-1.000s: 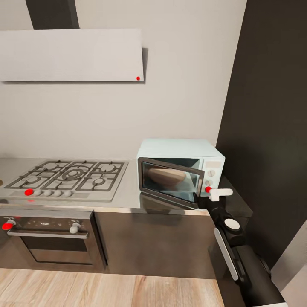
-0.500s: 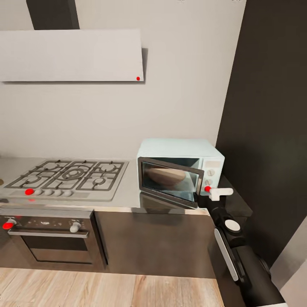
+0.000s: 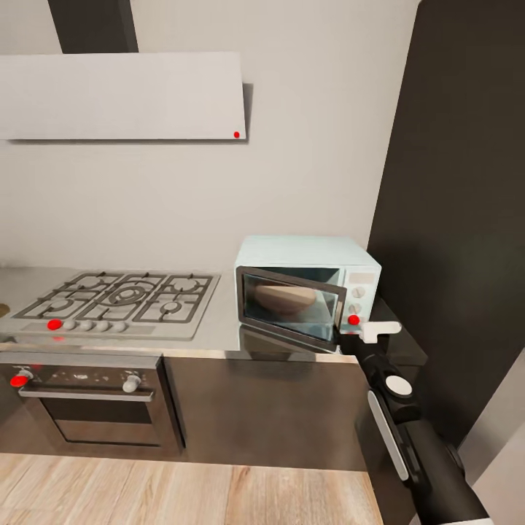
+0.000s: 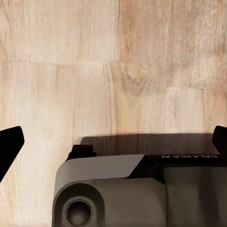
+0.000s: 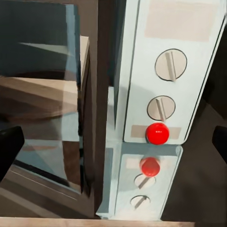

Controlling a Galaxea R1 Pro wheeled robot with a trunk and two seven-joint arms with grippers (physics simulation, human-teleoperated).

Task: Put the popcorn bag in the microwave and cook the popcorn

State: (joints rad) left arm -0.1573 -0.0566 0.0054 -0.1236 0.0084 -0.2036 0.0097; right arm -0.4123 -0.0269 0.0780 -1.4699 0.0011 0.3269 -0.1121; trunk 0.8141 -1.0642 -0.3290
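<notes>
Mint-blue, the one microwave is being faced on the counter by the right pincer, whose fingers are being held spread just before the single red button, below two knobs. The door is being left ajar. One tan shape inside is being taken for the popcorn bag. The left pincer, also spread, is being pointed at the floor.

I'm seeing the microwave showing smooth pale-blue painted casing and a glossy dark glass door. The countertop is gleaming, mirroring the microwave's panel. The hob is looking like brushed steel. The floor is reading as matt, grained light wood.
</notes>
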